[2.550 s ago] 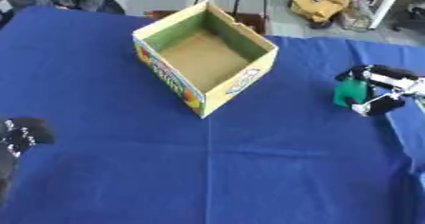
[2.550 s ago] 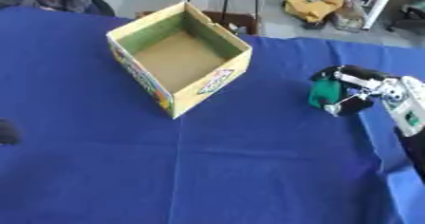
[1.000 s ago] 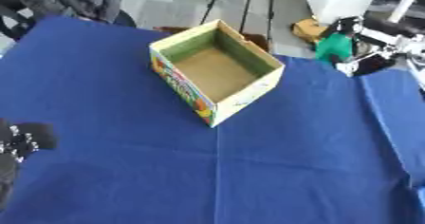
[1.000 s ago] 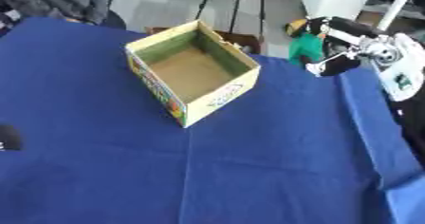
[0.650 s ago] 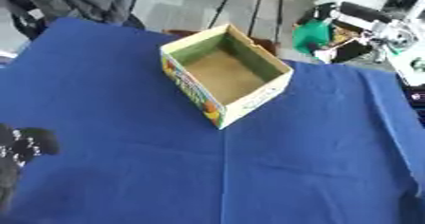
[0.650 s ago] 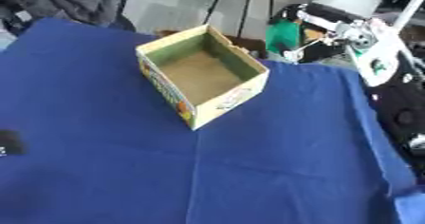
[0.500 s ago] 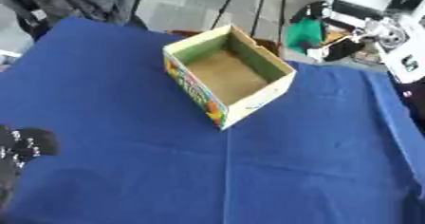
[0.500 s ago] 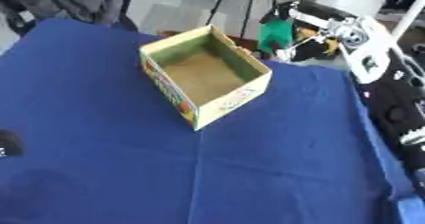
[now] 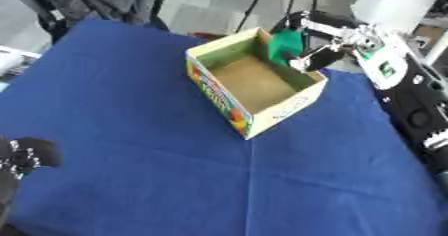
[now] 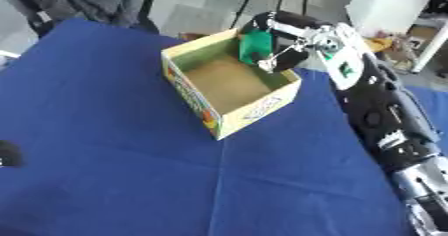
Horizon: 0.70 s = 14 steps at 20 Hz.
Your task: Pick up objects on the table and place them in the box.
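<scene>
surface: blue cloth over the table (image 9: 131,145) — nothing else lies loose on it that can be made out; tripod legs and a draped chair stand beyond the table's far edge.
landmark: the box (image 9: 254,87), open-topped cardboard with printed sides, set corner-on to the robot, its floor bare.
task thing: a green object (image 9: 284,47), blocky, hanging over the box's far-right corner, partly inside the line of the rim and above the floor, not resting on it.
right hand: the right hand (image 9: 325,42) comes in from beyond the box's right wall, fingers curled round the green object — holding it.
key relation: the green object sits on the box side of the right hand, with the open floor below and toward the box's near-left; its long axis looks roughly upright, though the tilt cannot be told exactly.
left hand: the left hand (image 9: 24,156) shows only as a dark shape well off the box's near-left side, at the lower-left edge; whether its fingers are curled cannot be told.
nearer arm: the right, by far.
judged step: carry done, release not yet made; a small drop would land the object inside.
</scene>
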Each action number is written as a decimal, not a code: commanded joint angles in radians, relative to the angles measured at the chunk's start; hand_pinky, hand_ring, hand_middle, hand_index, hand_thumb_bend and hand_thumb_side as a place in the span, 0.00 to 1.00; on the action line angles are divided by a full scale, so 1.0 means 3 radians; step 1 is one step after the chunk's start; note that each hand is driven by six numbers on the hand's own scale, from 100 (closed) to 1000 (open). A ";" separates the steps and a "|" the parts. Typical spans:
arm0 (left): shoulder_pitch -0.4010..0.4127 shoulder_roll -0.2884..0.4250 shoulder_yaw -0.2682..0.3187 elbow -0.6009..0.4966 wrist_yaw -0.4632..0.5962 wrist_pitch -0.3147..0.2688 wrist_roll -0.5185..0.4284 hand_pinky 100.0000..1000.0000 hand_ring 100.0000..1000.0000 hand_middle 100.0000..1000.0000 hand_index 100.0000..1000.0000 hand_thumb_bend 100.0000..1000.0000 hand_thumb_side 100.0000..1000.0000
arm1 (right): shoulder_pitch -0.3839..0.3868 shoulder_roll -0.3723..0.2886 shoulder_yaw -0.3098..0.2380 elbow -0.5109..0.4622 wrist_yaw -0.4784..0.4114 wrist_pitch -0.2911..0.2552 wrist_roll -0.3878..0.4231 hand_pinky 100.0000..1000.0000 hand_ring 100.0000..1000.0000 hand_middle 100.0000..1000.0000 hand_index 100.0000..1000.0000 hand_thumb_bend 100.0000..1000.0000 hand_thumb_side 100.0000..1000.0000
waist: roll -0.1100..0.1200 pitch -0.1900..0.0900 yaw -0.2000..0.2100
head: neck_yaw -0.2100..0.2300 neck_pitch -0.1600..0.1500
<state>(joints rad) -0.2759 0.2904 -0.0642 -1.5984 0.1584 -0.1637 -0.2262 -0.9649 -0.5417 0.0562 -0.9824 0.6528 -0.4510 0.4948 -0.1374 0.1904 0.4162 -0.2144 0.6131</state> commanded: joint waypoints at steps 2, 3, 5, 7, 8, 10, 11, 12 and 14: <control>-0.0081 0.0019 0.0001 -0.0078 0.0022 -0.0007 -0.0014 0.59 0.57 0.54 0.63 0.33 1.00 | -0.0093 0.0016 -0.0017 0.0026 0.0143 0.0013 -0.0101 0.43 0.31 0.69 0.86 0.00 0.00 | 0.0043 -0.0020 0.0037 | -0.0039 -0.0065; -0.0089 0.0014 0.0000 -0.0082 0.0023 -0.0008 -0.0015 0.59 0.57 0.54 0.63 0.33 1.00 | -0.0087 0.0042 -0.0014 0.0039 0.0177 0.0016 -0.0132 0.43 0.31 0.69 0.86 0.00 0.00 | 0.0043 -0.0009 0.0053 | -0.0042 -0.0076; -0.0102 0.0007 0.0001 -0.0086 0.0024 -0.0008 -0.0015 0.59 0.57 0.54 0.63 0.33 1.00 | -0.0076 0.0091 -0.0004 0.0082 0.0244 0.0026 -0.0167 0.44 0.31 0.69 0.86 0.00 0.00 | 0.0044 0.0009 0.0080 | -0.0052 -0.0090; -0.0111 0.0000 0.0003 -0.0091 0.0025 -0.0009 -0.0014 0.59 0.57 0.54 0.63 0.32 1.00 | -0.0068 0.0141 0.0007 0.0137 0.0311 0.0032 -0.0183 0.44 0.32 0.69 0.86 0.00 0.01 | 0.0045 0.0026 0.0105 | -0.0068 -0.0100; -0.0113 -0.0004 0.0005 -0.0092 0.0025 -0.0010 -0.0012 0.59 0.57 0.54 0.63 0.33 1.00 | -0.0065 0.0164 0.0013 0.0163 0.0342 0.0031 -0.0188 0.44 0.32 0.69 0.86 0.00 0.01 | 0.0046 0.0032 0.0114 | -0.0073 -0.0103; -0.0114 -0.0009 0.0008 -0.0094 0.0023 -0.0010 -0.0008 0.59 0.57 0.54 0.63 0.33 1.00 | -0.0060 0.0212 0.0026 0.0201 0.0402 0.0021 -0.0199 0.44 0.32 0.70 0.86 0.00 0.02 | 0.0048 0.0048 0.0129 | -0.0086 -0.0103; -0.0116 -0.0012 0.0008 -0.0095 0.0022 -0.0011 -0.0008 0.59 0.57 0.54 0.63 0.33 1.00 | -0.0057 0.0234 0.0032 0.0215 0.0427 0.0015 -0.0205 0.45 0.33 0.70 0.86 0.00 0.03 | 0.0049 0.0056 0.0131 | -0.0094 -0.0102; -0.0117 -0.0014 0.0009 -0.0096 0.0021 -0.0012 -0.0008 0.59 0.57 0.54 0.63 0.33 1.00 | -0.0055 0.0254 0.0035 0.0226 0.0447 0.0011 -0.0213 0.45 0.33 0.70 0.86 0.00 0.03 | 0.0051 0.0062 0.0130 | -0.0101 -0.0100; -0.0121 -0.0019 0.0010 -0.0098 0.0020 -0.0013 -0.0007 0.59 0.57 0.54 0.63 0.33 1.00 | -0.0049 0.0291 0.0045 0.0243 0.0476 -0.0001 -0.0227 0.45 0.33 0.70 0.86 0.00 0.03 | 0.0053 0.0075 0.0129 | -0.0112 -0.0093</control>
<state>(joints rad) -0.2990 0.2803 -0.0645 -1.6044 0.1629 -0.1655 -0.2282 -0.9654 -0.4421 0.0708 -0.9053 0.7828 -0.4504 0.4348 -0.1355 0.2283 0.4551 -0.2433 0.5923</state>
